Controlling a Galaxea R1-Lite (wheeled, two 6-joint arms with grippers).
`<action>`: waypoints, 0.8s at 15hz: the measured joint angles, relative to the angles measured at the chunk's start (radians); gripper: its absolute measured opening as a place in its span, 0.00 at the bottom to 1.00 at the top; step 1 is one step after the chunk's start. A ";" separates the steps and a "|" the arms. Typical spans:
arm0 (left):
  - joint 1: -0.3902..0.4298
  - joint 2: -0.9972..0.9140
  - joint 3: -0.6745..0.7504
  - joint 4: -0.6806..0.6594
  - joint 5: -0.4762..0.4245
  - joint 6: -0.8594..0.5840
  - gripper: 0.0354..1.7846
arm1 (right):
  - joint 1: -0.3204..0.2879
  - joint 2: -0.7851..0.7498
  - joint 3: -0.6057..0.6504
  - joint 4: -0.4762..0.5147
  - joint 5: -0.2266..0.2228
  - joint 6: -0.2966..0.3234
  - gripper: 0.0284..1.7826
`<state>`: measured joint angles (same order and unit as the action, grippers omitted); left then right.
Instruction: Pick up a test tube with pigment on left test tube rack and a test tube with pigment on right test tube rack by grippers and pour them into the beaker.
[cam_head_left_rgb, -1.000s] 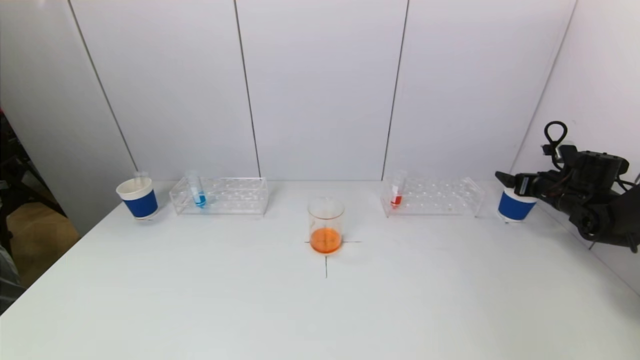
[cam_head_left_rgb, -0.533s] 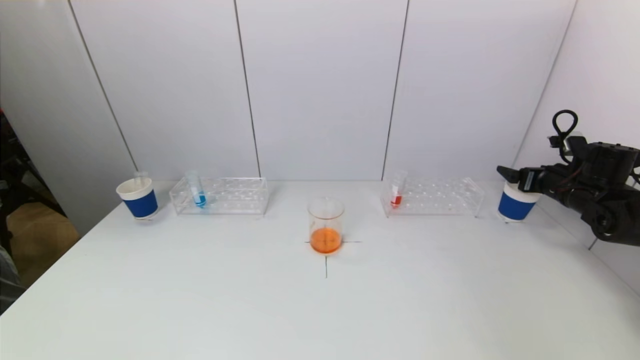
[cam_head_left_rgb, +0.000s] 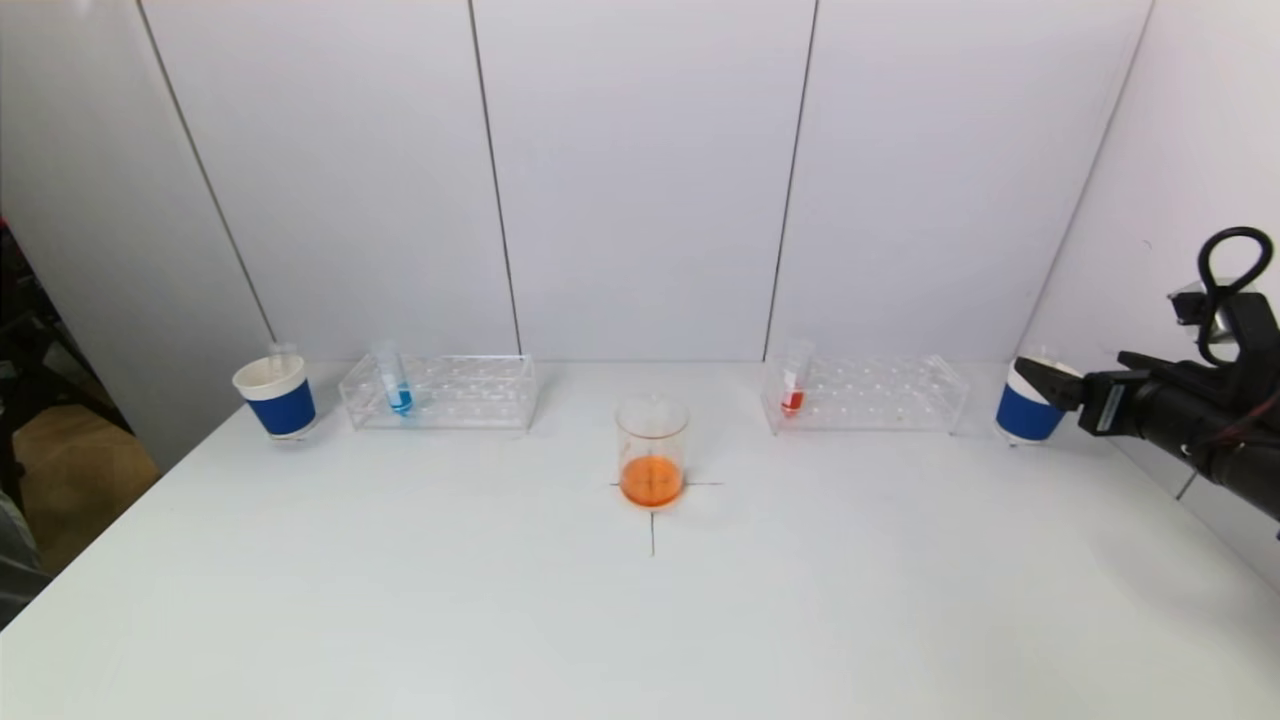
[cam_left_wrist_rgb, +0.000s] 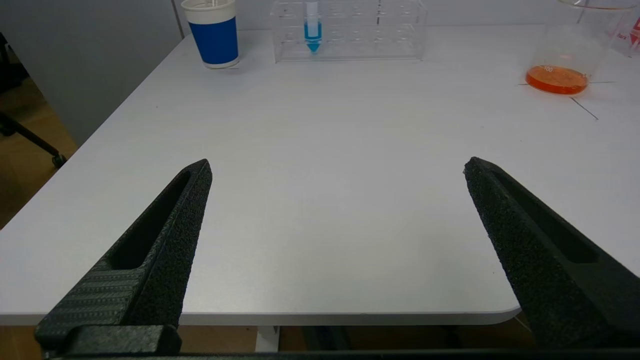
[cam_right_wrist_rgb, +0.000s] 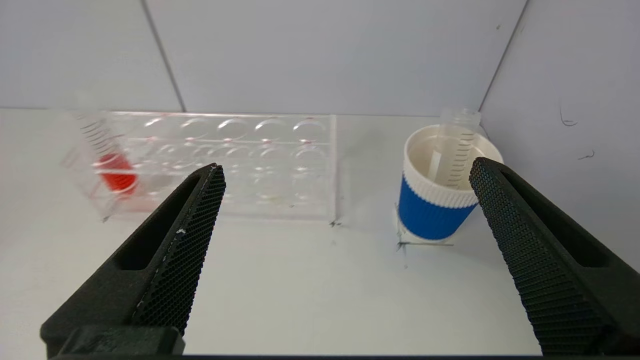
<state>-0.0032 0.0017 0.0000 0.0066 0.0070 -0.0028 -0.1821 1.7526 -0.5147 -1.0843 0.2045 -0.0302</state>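
Note:
A glass beaker (cam_head_left_rgb: 652, 450) with orange liquid stands at the table's middle. A clear left rack (cam_head_left_rgb: 440, 391) holds a tube with blue pigment (cam_head_left_rgb: 394, 383), also in the left wrist view (cam_left_wrist_rgb: 312, 27). A clear right rack (cam_head_left_rgb: 866, 393) holds a tube with red pigment (cam_head_left_rgb: 793, 382), also in the right wrist view (cam_right_wrist_rgb: 111, 160). My right gripper (cam_head_left_rgb: 1045, 380) is open and empty at the far right, beside a blue cup (cam_head_left_rgb: 1026, 408). My left gripper (cam_left_wrist_rgb: 337, 167) is open and empty over the table's near left edge, outside the head view.
A blue-and-white cup (cam_head_left_rgb: 276, 396) with an empty tube stands left of the left rack. The right blue cup (cam_right_wrist_rgb: 442, 190) holds an empty tube (cam_right_wrist_rgb: 459, 140). White walls stand close behind and to the right. A black cross marks the beaker's spot.
My right arm has drawn back to the right and higher, away from the blue cup. The racks, tubes and beaker have not moved.

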 joint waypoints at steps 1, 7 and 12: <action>0.000 0.000 0.000 0.000 0.000 0.000 0.99 | 0.014 -0.065 0.068 -0.013 0.000 0.002 1.00; 0.000 0.000 0.000 0.000 0.000 0.000 0.99 | 0.043 -0.474 0.349 0.013 0.001 0.007 1.00; 0.000 0.000 0.000 0.000 0.000 0.000 0.99 | 0.047 -0.874 0.420 0.300 0.024 0.035 1.00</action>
<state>-0.0032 0.0017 0.0000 0.0066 0.0072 -0.0028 -0.1351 0.8789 -0.0951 -0.7847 0.2289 0.0051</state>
